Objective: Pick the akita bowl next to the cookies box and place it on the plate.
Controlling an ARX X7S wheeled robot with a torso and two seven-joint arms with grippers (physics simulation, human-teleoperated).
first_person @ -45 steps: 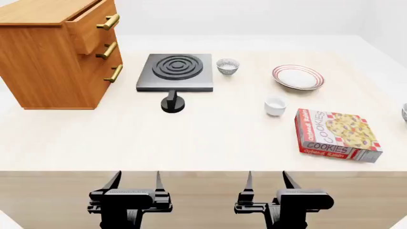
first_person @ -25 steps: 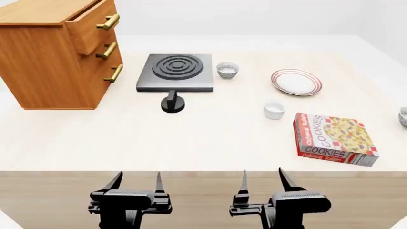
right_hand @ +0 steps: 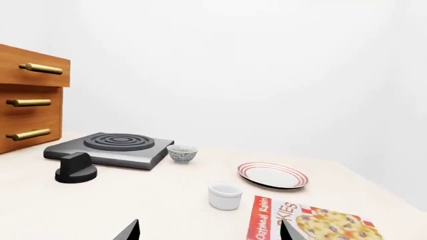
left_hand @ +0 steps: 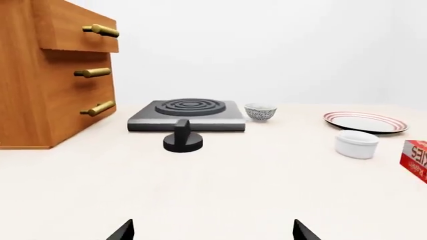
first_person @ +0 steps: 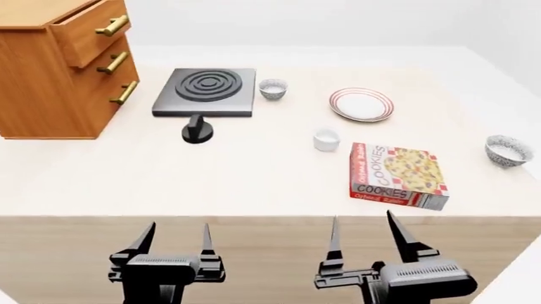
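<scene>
View shifted right, revealing speckled round akita bowl [first_person: 508, 150] beyond flat cookies box [first_person: 396, 175]

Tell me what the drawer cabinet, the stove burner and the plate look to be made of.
Drawer cabinet: wood, going by its orange-brown grain, with brass-looking handles.
Stove burner: dark, matte metal by the look of it, with raised concentric rings.
Plate: probably glazed ceramic; smooth white, thin red rim rings.

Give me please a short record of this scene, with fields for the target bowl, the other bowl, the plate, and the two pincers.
target bowl: akita bowl, right of the cookies box, upright
other bowl: second akita bowl, beside the stove plate
plate: plate, nothing on it
left pincer: left pincer, open, holding nothing
right pincer: right pincer, open, holding nothing
</scene>
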